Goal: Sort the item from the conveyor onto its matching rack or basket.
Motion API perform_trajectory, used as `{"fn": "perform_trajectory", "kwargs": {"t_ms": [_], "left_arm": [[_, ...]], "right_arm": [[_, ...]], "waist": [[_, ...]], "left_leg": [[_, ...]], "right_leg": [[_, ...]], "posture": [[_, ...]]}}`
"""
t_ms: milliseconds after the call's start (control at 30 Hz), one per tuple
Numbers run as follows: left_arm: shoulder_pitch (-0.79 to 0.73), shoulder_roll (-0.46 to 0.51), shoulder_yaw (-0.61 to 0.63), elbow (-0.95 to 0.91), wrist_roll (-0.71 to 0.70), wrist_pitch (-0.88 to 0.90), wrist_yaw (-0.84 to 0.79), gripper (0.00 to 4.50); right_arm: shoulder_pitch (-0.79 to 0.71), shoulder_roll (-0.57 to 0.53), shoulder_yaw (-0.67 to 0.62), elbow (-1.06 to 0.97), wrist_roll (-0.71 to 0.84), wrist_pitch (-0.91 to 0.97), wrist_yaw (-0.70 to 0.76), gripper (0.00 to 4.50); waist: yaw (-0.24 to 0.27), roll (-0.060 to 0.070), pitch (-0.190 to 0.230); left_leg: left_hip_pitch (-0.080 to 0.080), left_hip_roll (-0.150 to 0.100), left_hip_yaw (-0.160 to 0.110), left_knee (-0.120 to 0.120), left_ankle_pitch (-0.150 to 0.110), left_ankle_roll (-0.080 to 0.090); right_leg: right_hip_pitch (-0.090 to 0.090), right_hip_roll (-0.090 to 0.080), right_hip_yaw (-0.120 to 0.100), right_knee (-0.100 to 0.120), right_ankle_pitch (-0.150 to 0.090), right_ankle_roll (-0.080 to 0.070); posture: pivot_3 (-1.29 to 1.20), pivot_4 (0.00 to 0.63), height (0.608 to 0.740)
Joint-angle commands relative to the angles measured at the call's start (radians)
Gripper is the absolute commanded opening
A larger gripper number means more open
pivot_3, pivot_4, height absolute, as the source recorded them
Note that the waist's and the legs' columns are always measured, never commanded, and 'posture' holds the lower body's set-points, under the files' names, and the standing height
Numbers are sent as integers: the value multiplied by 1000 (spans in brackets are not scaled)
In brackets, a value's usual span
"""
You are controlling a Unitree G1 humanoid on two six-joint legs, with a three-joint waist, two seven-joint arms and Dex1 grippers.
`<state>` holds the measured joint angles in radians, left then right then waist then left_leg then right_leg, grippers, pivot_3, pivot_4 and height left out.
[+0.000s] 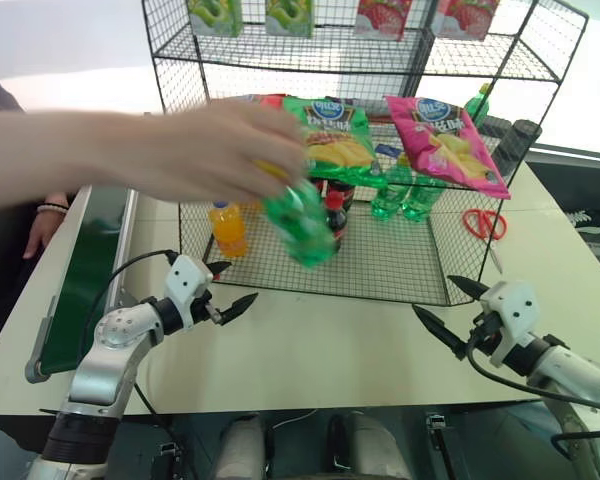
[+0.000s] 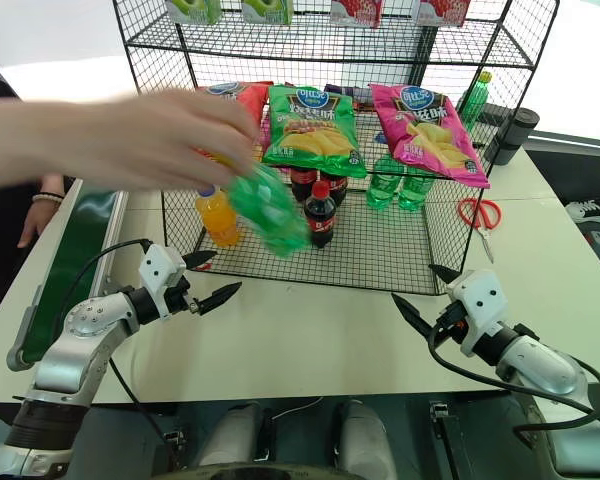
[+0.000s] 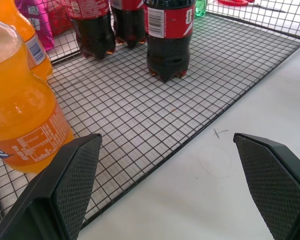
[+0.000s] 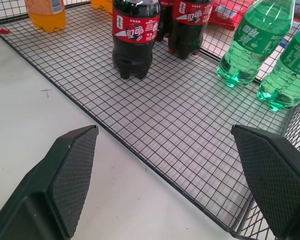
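Observation:
A person's hand [image 1: 205,150] reaches in from the left and holds the item [image 1: 302,222], a clear-green soda bottle, tilted above the wire basket [image 1: 400,285], the lowest tier of the black rack [image 1: 370,60]. The dark-green conveyor [image 1: 80,285] runs along the table's left edge with nothing on the stretch that shows. My left gripper [image 1: 235,283] is open above the table just before the basket's front left corner. My right gripper [image 1: 435,297] is open before the front right corner. Neither touches the item.
In the basket stand orange drink bottles [image 3: 20,110], cola bottles [image 4: 135,35] and two green bottles [image 4: 255,40]. Chip bags [image 1: 335,135] lie on the tier above, cartons on the top one. Red scissors [image 1: 483,222] lie on the table right of the basket.

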<state>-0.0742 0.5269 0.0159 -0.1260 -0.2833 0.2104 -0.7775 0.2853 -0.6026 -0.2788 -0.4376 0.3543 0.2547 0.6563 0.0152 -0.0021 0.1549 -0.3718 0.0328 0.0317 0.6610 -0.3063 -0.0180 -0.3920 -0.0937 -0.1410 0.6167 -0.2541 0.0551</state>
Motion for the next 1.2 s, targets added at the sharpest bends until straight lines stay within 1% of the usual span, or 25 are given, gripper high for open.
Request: {"fn": "perform_trajectory", "kwargs": {"t_ms": [33,200,333,533,700,767,867,967,1200], "left_arm": [[4,3,19,-33,-14,-3,3,4500],[33,-1,43,-71,-44,3,11,4500],[59,-14,97,-110,-94,35,53,4500],[77,-55,255,-160,-220,128,165,4500],[51,-89,430,-109,-272,131,312,4500],[52,-83,480,-75,-260,114,348,4500],[62,-68,516,-39,-214,78,384,4500],[71,-50,520,18,-151,24,406,4500],[74,-70,521,65,-132,-20,427,4500]], "right_arm": [[-13,-5,-2,-25,-2,-7,1,4438],[-17,-11,-2,-18,-1,-5,8,4438],[-20,-13,-2,-13,0,-4,14,4438],[-34,-14,17,-15,4,3,28,4438],[-92,-17,49,-26,21,39,33,4438],[-118,-12,69,-39,25,57,33,4438],[-149,1,112,-65,35,81,31,4438],[-173,20,154,-79,35,89,21,4438],[-198,108,290,-120,7,70,-19,4438]], "waist": [[0,0,0],[-1,0,0],[0,0,0],[0,0,0],[-2,-1,-1],[-2,-2,-1],[-1,-3,-1],[2,-4,-2],[-1,-6,-4]], "left_leg": [[0,0,0,0,0,0],[0,0,0,0,0,0],[0,0,0,0,0,0],[0,0,0,0,0,0],[1,0,0,0,0,0],[1,0,0,1,0,0],[1,0,0,1,0,0],[0,0,0,1,0,0],[0,0,0,1,0,0]], "right_leg": [[0,0,0,0,0,0],[0,0,0,0,0,0],[0,0,0,0,0,0],[0,0,0,0,0,0],[1,0,0,1,0,0],[1,0,0,1,0,0],[0,0,0,1,0,0],[0,0,0,1,0,0],[0,-1,0,1,0,0]], "posture": [[0,150,735],[0,150,735],[0,150,735],[0,150,735],[0,150,735],[0,150,735],[0,150,735],[0,150,735],[0,150,735]]}}
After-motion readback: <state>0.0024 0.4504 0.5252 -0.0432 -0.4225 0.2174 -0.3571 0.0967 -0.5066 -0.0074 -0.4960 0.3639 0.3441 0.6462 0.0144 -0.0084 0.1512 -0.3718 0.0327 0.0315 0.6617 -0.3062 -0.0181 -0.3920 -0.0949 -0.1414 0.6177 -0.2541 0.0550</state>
